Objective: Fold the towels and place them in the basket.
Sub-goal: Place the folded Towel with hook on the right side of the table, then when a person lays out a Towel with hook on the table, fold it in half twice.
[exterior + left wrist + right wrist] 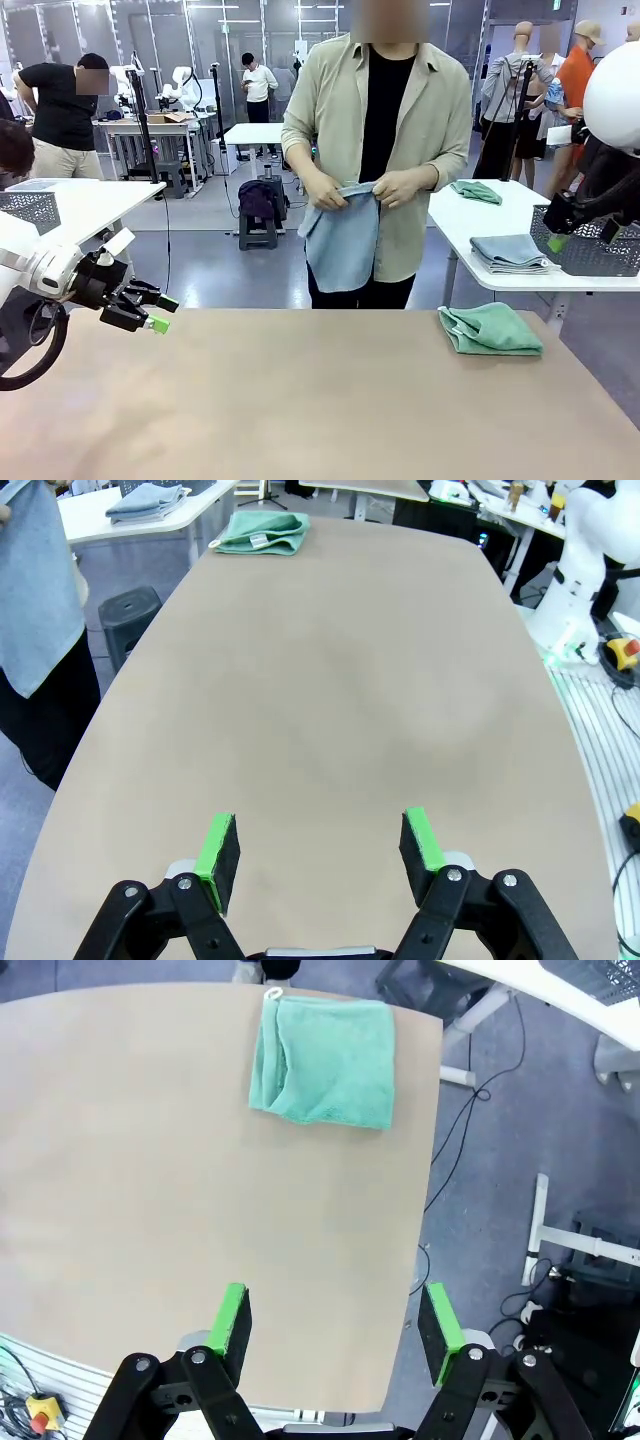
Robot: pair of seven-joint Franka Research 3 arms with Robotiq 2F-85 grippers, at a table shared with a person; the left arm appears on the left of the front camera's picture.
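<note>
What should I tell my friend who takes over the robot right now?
Left gripper: jaws open, empty, over the tan table's left side.
Right gripper: jaws open, empty, high over its right edge.
Mint green terry towel: folded, on the table's far right corner.
Pale blue terry towel: hanging from the person's hands.
Dark grey plastic mesh basket: on the white side table, right.
Done: green towel folded. Left: fold the blue one, put both in the basket.
</note>
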